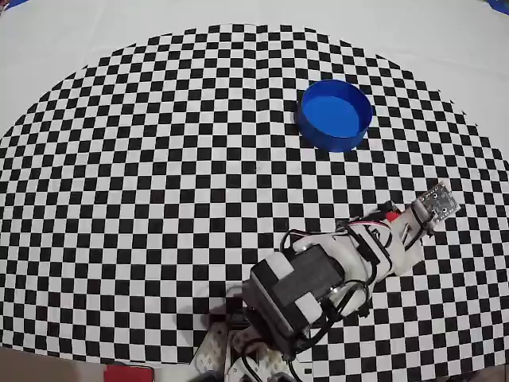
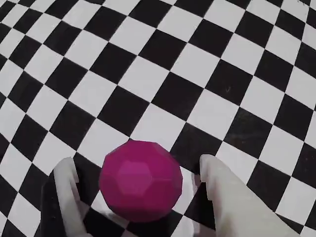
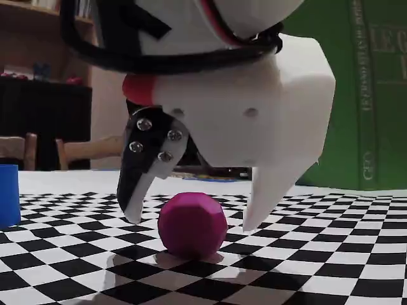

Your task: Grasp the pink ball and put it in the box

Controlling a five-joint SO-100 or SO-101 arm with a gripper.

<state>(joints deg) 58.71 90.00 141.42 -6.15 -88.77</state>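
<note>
The pink ball is a faceted magenta sphere resting on the checkered cloth. In the wrist view it lies between my gripper's two white fingers, with a gap on each side. The fixed view shows the same: the gripper is open and lowered around the ball, its tips near the cloth and neither finger touching it. The box, a round blue tub, stands far off at the upper right of the overhead view and at the left edge of the fixed view. In the overhead view my arm hides the ball.
The black-and-white checkered cloth covers the table. My arm reaches from the bottom edge toward the right in the overhead view. Chairs and a green book stand behind the table in the fixed view.
</note>
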